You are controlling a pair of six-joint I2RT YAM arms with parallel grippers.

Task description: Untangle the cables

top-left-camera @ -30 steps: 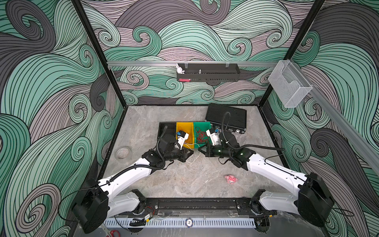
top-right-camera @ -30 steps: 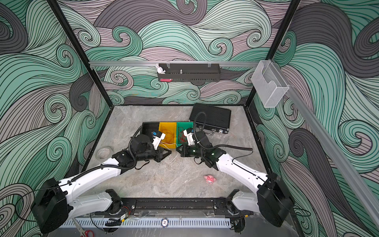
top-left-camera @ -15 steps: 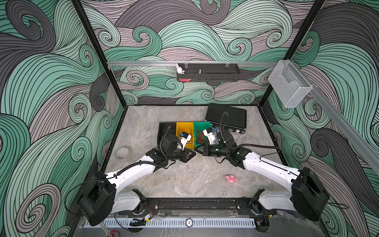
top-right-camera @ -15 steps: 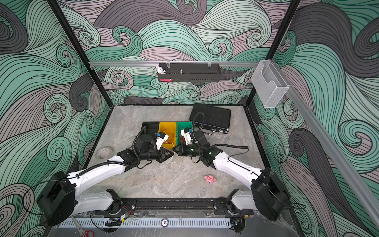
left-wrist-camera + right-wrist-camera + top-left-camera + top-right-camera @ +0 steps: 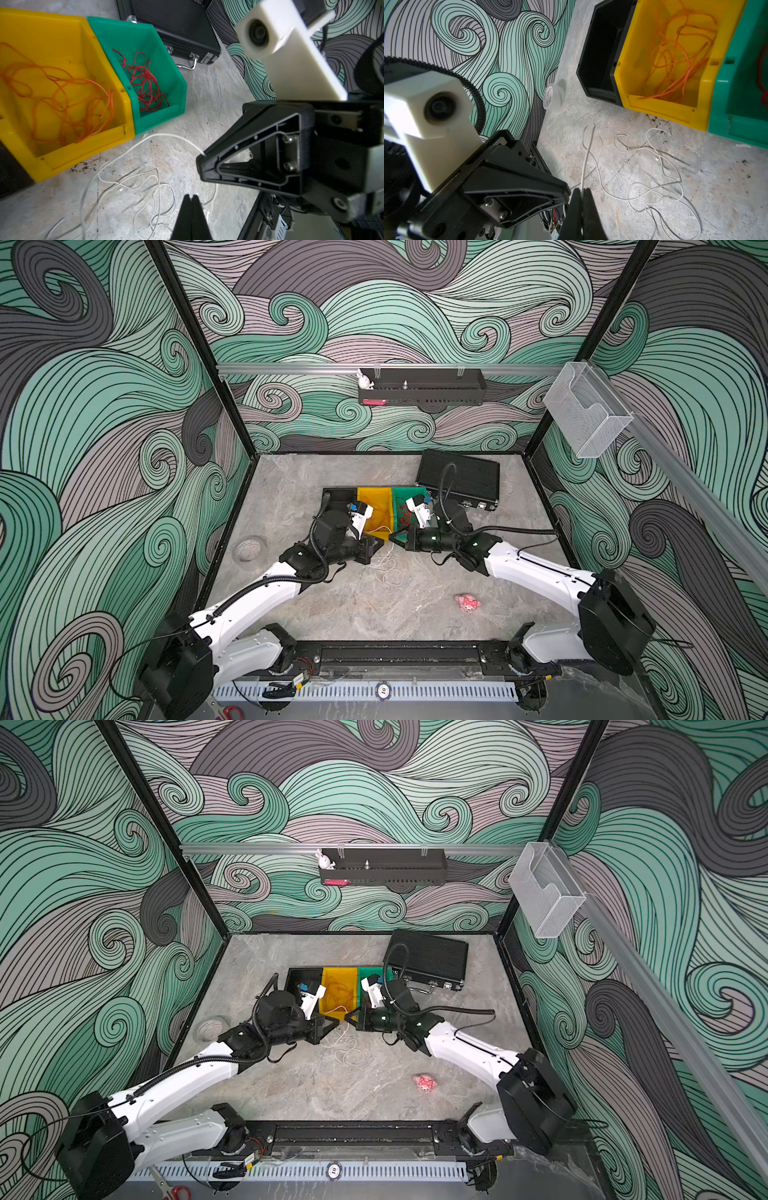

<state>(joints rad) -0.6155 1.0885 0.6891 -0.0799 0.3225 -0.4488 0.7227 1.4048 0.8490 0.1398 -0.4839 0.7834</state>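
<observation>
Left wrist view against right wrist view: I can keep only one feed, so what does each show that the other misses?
Only left wrist: the case and the full red cable in the green bin. Only right wrist: the tape roll. Both: the yellow bin with the orange cable, the white cable loose on the table, and the right gripper shut on it.

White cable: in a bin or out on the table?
Out. The white cable lies looped on the table in front of the yellow bin, one strand pinched in the right gripper.
</observation>
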